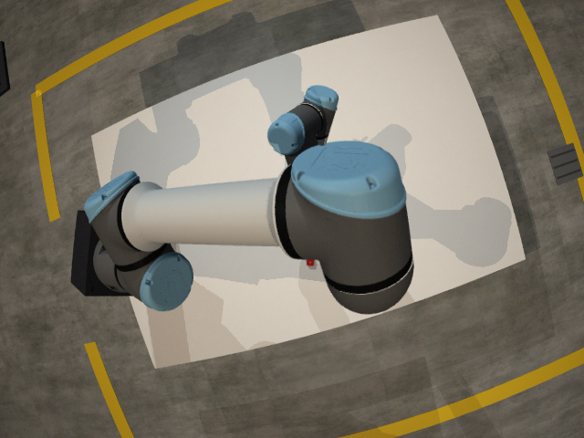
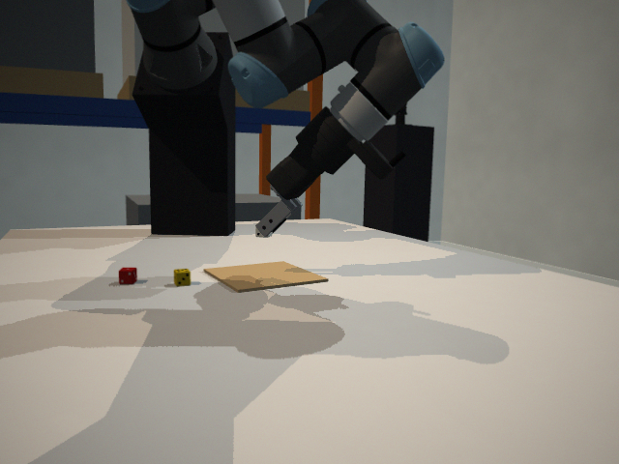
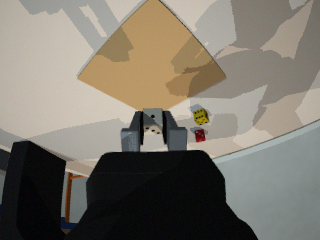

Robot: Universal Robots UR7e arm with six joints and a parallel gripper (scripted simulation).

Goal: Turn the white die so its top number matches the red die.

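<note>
My gripper [image 2: 263, 232] [image 3: 152, 121] is shut on the white die [image 3: 153, 121] and holds it tilted in the air, above the table. In the wrist view the die shows a face with one pip and a face with three pips. The wooden mat [image 2: 282, 271] [image 3: 145, 60] lies flat; in the exterior view the fingertips are above and behind it. The red die [image 1: 309, 262] [image 2: 127, 275] [image 3: 200, 135] lies flat on the table; I cannot read its top number surely. In the top view the arm hides the gripper, white die and mat.
A yellow die [image 2: 182, 276] [image 3: 201, 116] lies flat on the table between the red die and the mat, touching neither. The pale table [image 1: 453, 118] [image 2: 425, 409] carries broad arm shadows. The black robot pedestal [image 2: 192, 164] stands at the back in the exterior view.
</note>
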